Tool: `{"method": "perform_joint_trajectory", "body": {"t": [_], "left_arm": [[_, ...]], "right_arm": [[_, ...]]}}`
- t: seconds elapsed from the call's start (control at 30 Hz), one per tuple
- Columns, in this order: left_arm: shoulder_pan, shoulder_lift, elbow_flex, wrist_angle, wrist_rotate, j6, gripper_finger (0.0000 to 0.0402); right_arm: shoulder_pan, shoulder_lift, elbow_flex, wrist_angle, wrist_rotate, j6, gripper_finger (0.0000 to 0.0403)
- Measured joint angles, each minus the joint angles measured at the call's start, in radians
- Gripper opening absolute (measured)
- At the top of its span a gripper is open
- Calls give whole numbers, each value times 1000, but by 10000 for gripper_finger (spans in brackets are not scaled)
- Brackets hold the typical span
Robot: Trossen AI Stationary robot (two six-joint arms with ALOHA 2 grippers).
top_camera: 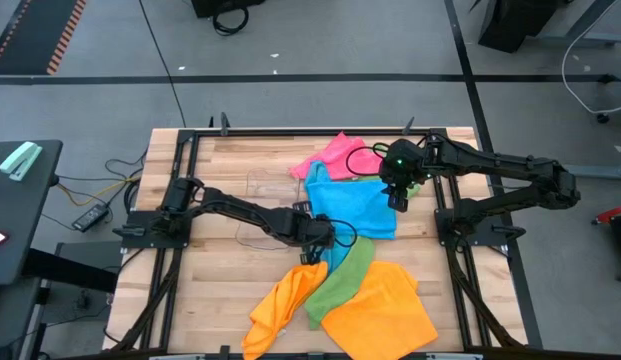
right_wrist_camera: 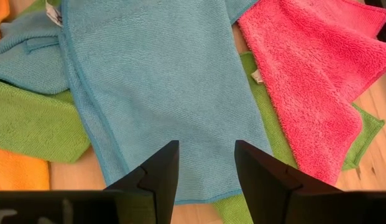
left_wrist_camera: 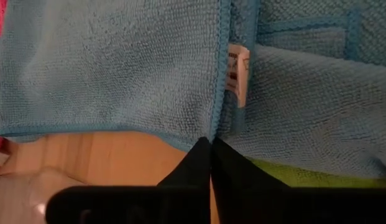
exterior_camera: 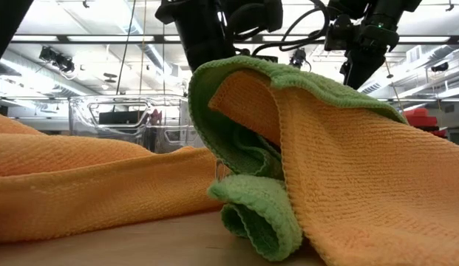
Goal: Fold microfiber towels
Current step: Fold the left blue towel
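With the left gripper (left_wrist_camera: 210, 163) clenched on the near corner of the sky-blue towel (top_camera: 352, 207), a lift may drag the green towel (top_camera: 342, 280) lying against it, while the right gripper (right_wrist_camera: 206, 163) hovers released over its far edge.

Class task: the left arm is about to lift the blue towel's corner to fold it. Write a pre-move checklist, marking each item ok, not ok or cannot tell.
1. Left claw shut on blue towel edge: ok.
2. Right claw open, above the blue towel: ok.
3. Blue towel lying free of others: not ok; it overlaps the green towel and pink towel.
4. Only one layer pinched: cannot tell.
5. Orange towels clear of the blue towel: ok.
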State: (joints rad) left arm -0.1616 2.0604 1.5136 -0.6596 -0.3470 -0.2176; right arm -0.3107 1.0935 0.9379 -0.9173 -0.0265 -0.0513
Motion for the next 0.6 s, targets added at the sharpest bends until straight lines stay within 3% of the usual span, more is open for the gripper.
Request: {"method": "perform_joint_trajectory", "body": {"t": [0.4, 0.6], "left_arm": [[3, -10, 72, -45, 14, 72, 11], [21, -11, 92, -66, 147, 35, 20]], "right_arm": [[0, 0, 0, 0, 0, -5, 164], [0, 0, 0, 0, 0, -5, 164]]}}
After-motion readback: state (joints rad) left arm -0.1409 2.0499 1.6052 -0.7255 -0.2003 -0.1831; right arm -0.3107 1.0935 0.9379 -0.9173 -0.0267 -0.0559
